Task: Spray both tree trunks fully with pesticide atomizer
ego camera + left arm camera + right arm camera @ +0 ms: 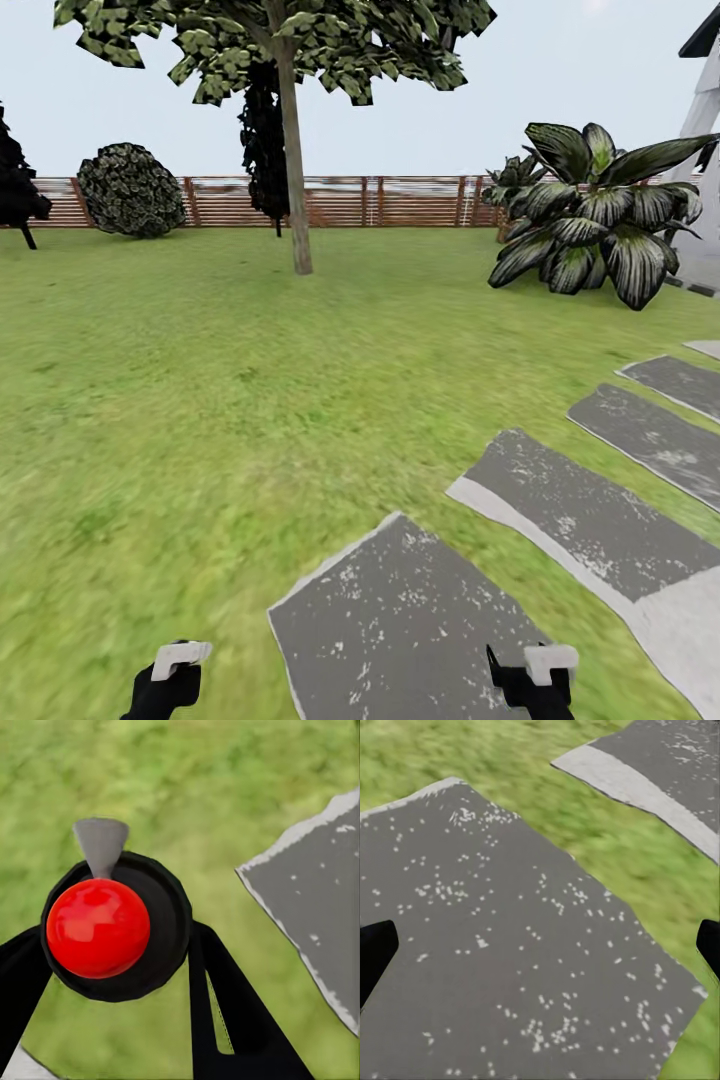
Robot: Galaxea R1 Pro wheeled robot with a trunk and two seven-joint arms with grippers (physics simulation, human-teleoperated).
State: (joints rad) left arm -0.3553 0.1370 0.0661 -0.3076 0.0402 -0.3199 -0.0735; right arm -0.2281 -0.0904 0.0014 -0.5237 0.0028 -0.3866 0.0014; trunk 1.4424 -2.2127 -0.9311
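Note:
In the left wrist view the pesticide atomizer (97,926), a dark round bottle with a glossy red top and a grey nozzle, sits between the black fingers of my left gripper (112,945), which is shut on it above the grass. That gripper (168,680) hangs low at the bottom left of the head view. My right gripper (535,682) (540,949) is open and holds nothing, its fingers spread wide over a grey stone slab (510,945) of the floor. One tree with a grey-brown trunk (295,200) stands far ahead on the lawn.
Several grey stone slabs (400,620) run from my feet off to the right. A large broad-leaved plant (600,215) and a white house corner (705,130) stand at the right. A wooden fence (400,200), a round bush (130,190) and a thin black-leaved tree (265,130) line the back.

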